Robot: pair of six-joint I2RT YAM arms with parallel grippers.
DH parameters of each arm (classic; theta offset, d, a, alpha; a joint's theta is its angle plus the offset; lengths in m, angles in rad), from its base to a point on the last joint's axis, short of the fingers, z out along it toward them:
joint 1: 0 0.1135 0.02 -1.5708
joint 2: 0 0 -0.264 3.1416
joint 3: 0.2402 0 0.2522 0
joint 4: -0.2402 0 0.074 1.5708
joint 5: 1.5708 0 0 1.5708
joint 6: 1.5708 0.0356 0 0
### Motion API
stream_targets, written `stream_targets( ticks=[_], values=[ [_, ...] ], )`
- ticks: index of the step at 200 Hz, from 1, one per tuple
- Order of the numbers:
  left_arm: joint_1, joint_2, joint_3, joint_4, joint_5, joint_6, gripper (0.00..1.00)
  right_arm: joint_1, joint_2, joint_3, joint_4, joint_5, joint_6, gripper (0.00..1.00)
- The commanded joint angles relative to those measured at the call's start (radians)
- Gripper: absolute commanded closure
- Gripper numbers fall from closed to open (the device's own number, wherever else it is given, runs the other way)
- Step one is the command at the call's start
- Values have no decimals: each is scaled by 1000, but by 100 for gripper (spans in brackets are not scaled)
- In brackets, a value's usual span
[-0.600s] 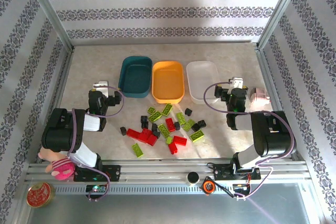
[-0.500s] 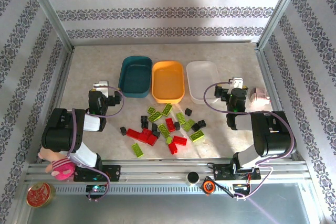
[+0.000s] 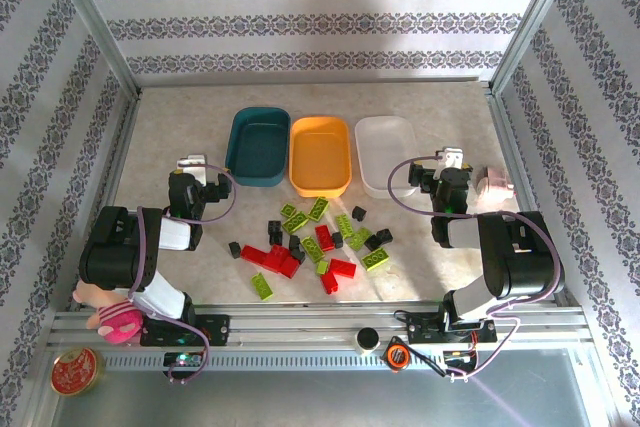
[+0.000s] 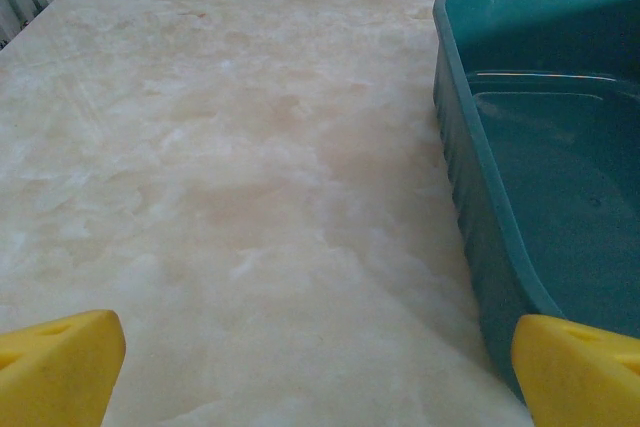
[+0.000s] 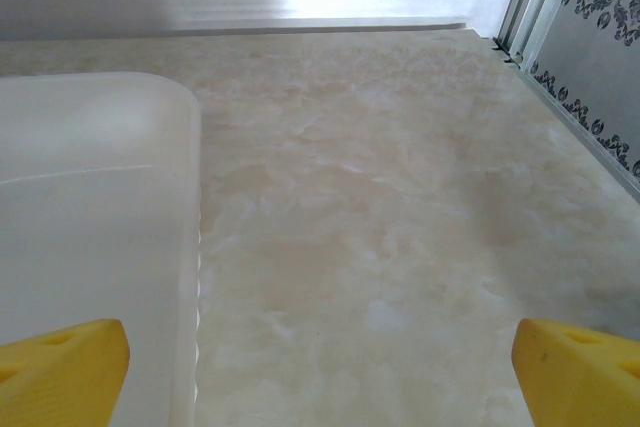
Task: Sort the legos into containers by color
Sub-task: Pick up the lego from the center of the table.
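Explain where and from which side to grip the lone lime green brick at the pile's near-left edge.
Grip the lime green brick across its narrow width, on the long sides, coming straight down from above: it lies flat, seemingly clear of the red bricks.

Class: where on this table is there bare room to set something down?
Bare: table left of the teal tray, right of the white tray, and the strip behind them. Crowded: the legos in front of the orange tray.
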Motion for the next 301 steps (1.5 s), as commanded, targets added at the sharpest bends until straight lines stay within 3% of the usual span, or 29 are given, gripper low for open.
stream_targets(
  ticks=[1,158,210,234,256,267,277,291,301],
  values=[
    [-11,-1,21,-4,16,14,1,3,-4,-5,33,-7,3,2],
    [-10,-14,5,23,16,13,0,-9,-5,-5,35,-26,14,2],
    [-21,-252,81,-287,-46,-1,0,16,-120,78,-218,74,16,2],
    [-22,-357,43,-222,-87,-109,0,40,-196,125,-373,197,50,2],
    [-19,-442,29,-178,-144,-242,0,123,-226,220,-532,525,84,2],
    [-20,-480,14,-164,-223,-379,1,153,-217,275,-617,645,128,2],
    [-17,-540,-7,-199,-315,-551,1,161,-226,307,-714,608,221,2],
    [-12,-646,-31,-379,-413,-918,1,153,-271,332,-918,500,465,2],
    [6,-700,-50,-400,-373,-974,1,111,-303,305,-919,295,526,2]
  ],
)
